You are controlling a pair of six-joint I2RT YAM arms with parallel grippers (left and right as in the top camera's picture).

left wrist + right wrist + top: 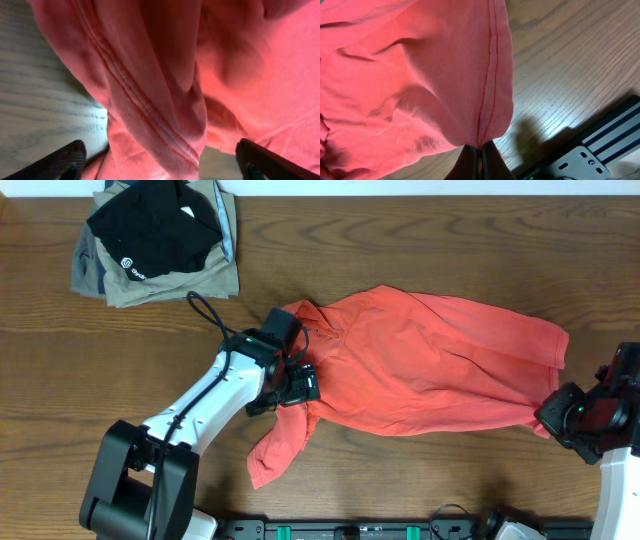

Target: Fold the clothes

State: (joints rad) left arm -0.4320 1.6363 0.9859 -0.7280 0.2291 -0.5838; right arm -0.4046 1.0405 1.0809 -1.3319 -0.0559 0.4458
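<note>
One red-orange T-shirt is spread on the bench. Its right edge is clamped by the right claw. The left claw is held wide apart around a fold near the sleeve.

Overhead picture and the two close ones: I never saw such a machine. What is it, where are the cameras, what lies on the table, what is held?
These are two robot arms at a wooden table. One picture looks down from above; the other two come from a camera on each wrist. A red-orange T-shirt lies crumpled on the table. The right gripper is shut on its edge. The left gripper is open, a fold of cloth between its fingers, not pinched. In a corner, a black garment lies on a khaki-grey garment.
</note>
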